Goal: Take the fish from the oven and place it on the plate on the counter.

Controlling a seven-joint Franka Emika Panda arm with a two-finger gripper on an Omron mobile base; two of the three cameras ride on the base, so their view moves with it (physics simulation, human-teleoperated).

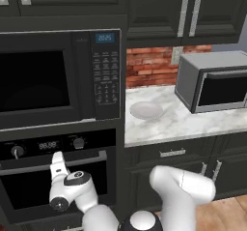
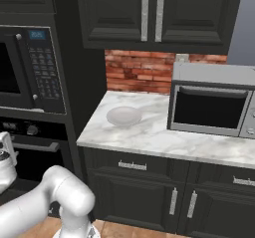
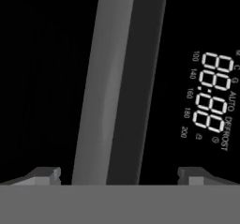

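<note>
Two-finger gripper [image 3: 119, 174] on the white arm is up against the front of the black built-in oven [image 1: 58, 177], jaws spread wide, nothing between the pads. In the hand view the long silver bar handle [image 3: 110, 85] runs up between the two grey fingertips [image 3: 44, 175], roughly centred in the gap; contact can't be told. The small digital display [image 3: 211, 99] reading 88:88 sits off to one side of the bar, rolled sideways in that view.

Left base view: hand [image 1: 58, 163] sits at the handle bar [image 1: 29, 168], just below the oven display [image 1: 48, 145] and between the two knobs [image 1: 17, 151]. Oven door is shut; the small dark olive fish isn't visible anywhere, so its position can't be told from here.

Round shallow pale grey-white plate [image 1: 146, 110] lies on the white-grey marble counter [image 1: 193, 123], well apart from the hand, up and to the right of it. Nothing on the plate. Black keypad microwave [image 1: 58, 78] is directly above the hand; grey box microwave [image 1: 212, 80] is on the counter beyond the plate. Right base view has the plate [image 2: 124, 116] near the counter's oven-side end.
</note>
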